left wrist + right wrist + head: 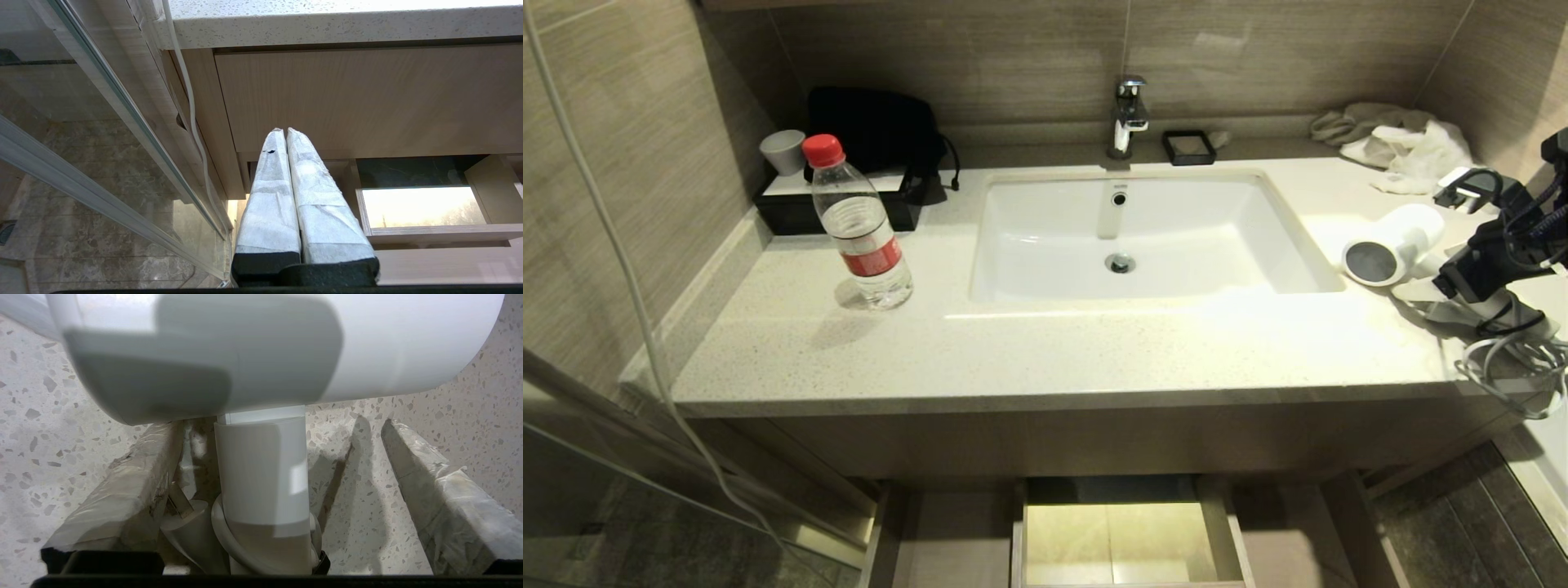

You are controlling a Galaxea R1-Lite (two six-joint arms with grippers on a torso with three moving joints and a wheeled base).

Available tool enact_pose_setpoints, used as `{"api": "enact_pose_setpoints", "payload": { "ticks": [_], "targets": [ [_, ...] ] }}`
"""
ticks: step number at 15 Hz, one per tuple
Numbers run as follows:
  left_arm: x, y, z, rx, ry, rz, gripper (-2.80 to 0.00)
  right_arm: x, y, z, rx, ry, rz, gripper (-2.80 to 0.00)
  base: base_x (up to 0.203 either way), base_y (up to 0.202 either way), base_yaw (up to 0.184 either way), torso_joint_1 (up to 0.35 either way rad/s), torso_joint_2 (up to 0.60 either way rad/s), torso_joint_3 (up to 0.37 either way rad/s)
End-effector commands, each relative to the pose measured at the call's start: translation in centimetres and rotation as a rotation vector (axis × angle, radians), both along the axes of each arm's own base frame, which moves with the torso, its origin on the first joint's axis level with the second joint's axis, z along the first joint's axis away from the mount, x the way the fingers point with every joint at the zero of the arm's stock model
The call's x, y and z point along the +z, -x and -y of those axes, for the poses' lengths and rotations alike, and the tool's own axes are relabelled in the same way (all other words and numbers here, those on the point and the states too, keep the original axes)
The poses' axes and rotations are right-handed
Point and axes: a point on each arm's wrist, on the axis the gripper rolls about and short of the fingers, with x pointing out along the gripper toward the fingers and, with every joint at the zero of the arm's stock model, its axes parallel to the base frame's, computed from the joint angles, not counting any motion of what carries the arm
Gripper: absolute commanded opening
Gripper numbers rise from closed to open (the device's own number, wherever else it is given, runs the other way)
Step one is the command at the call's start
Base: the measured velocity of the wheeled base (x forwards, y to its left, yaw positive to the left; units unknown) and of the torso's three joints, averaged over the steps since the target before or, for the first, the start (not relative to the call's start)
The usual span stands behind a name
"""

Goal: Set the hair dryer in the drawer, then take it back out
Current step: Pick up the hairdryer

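The small white hair dryer (1392, 241) lies on the counter right of the sink, its grey grille end facing the basin and its cord (1511, 367) coiled near the counter's front edge. My right gripper (1454, 298) is low over it, open. In the right wrist view the dryer's handle (261, 469) stands between the fingers of this gripper (278, 426), with a wide gap on one side. The plug (188, 522) sits beside the other finger. The drawer (947, 531) is pulled out below the counter. My left gripper (282, 130) is shut and parked in front of the counter beside the drawer (429, 234).
A water bottle (862, 224) stands left of the sink (1013, 237). A black tray with a cup (792, 204) and a black bag (874, 131) are at the back left. A cloth rag (1405, 139) lies at the back right. A glass panel (588, 457) runs along the left.
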Motion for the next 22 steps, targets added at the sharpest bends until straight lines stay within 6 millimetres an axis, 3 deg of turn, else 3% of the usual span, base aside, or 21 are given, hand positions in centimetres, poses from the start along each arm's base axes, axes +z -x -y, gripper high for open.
{"api": "enact_pose_setpoints", "payload": {
  "ticks": [1,8,13,22],
  "targets": [
    [0.0,0.0,0.0,0.000,0.000,0.000,-2.80,-0.4,0.0,0.0,0.003,-0.002,-0.019,-2.80,0.000,0.000,0.000,0.000,0.00,0.000],
    [0.0,0.0,0.0,0.000,0.000,0.000,-2.80,0.6,1.1,-0.4,-0.001,0.000,-0.005,-2.80,0.000,0.000,0.000,0.000,0.00,0.000],
    [0.0,0.0,0.0,0.000,0.000,0.000,-2.80,3.0,4.2,-1.4,-0.003,0.007,0.022,-2.80,0.000,0.000,0.000,0.000,0.00,0.000],
    [0.0,0.0,0.0,0.000,0.000,0.000,-2.80,5.4,10.4,-3.6,0.000,0.026,0.077,-2.80,0.000,0.000,0.000,0.000,0.00,0.000]
  ]
}}
